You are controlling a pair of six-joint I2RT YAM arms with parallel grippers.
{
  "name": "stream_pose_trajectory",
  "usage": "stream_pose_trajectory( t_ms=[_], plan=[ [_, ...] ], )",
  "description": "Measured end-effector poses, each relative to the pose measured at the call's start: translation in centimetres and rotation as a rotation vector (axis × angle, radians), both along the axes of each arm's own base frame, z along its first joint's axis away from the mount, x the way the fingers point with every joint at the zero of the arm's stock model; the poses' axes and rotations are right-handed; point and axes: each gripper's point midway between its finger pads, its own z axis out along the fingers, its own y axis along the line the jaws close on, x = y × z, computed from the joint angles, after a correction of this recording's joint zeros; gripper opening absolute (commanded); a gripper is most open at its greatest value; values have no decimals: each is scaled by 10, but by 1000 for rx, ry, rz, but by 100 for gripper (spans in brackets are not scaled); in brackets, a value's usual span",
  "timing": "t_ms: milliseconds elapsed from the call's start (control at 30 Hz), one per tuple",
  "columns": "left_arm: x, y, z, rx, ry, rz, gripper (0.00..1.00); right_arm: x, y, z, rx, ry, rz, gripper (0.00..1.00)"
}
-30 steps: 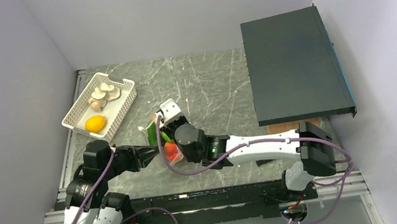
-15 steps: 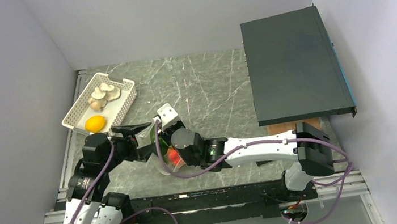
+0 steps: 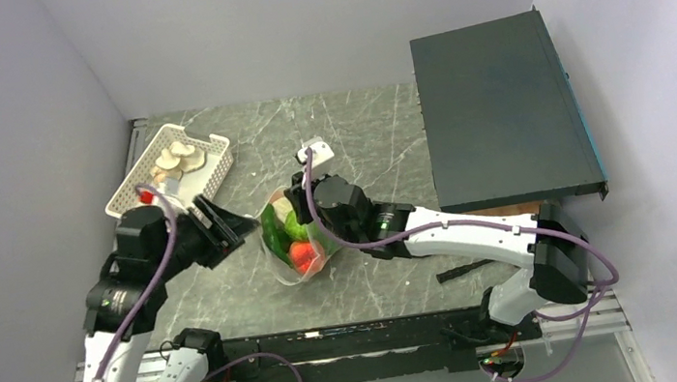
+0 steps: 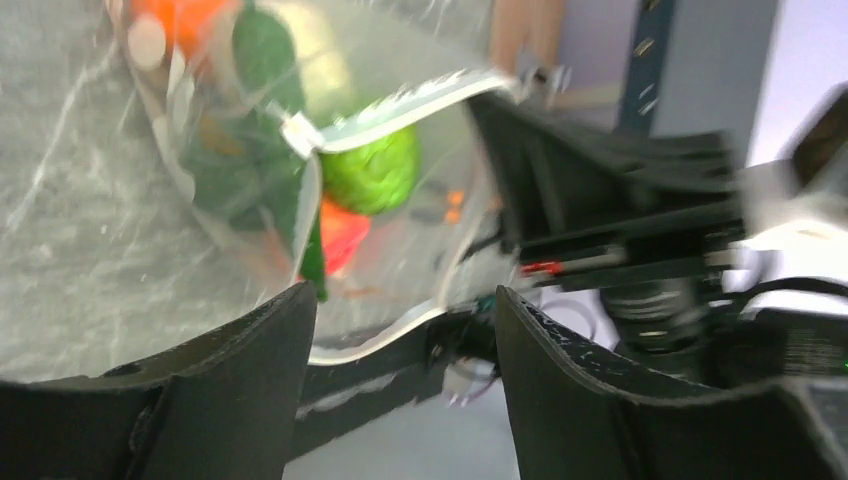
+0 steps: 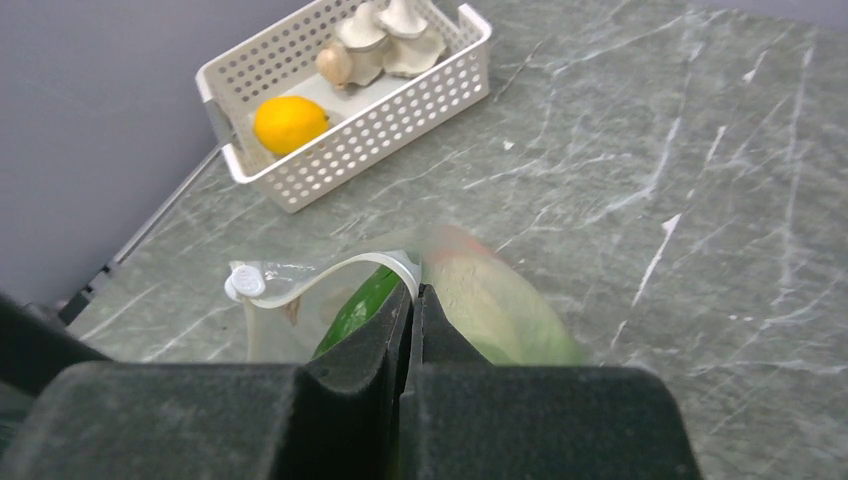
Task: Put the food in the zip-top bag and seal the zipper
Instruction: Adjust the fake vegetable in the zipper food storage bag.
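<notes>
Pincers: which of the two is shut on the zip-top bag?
The right pincer: its fingers are pressed together on the whitish rim of the zip-top bag. The left pincer is open, fingers spread apart, gripping nothing.

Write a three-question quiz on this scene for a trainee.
1. True or false: the lemon is already in the bag.
2. The right gripper is: A) open, B) shut on the bag, C) shut on the basket.
3. Fill in: beside the lemon in the basket lie pale ____.

Key: 1 false, it is in the basket; 2 B; 3 mushrooms.
</notes>
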Motion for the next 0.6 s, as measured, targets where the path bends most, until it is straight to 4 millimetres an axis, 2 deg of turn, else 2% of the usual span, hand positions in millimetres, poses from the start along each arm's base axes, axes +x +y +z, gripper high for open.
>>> stream_pose_trajectory(
  t_ms=[100,167,233,267,367,500,600],
  plan=[
    [-10,-12,-49,23,108,-118,69,-4,3,-2,21,34,18,0],
    [-17,-17,-77,24,192,-167,63,-7,5,-3,31,50,31,0],
    [-23,-19,-96,30,255,-193,54,-10,7,-3,37,59,38,0],
    [-24,-19,-101,33,268,-197,53,-10,7,-3,41,64,42,0],
    [-26,-18,-100,38,252,-200,42,-12,8,-4,46,75,47,0],
    [-26,-17,-101,42,218,-200,42,-13,9,-4,52,81,51,0],
    [-26,-20,-114,28,233,-212,43,-13,10,-4,55,83,51,0]
  ],
)
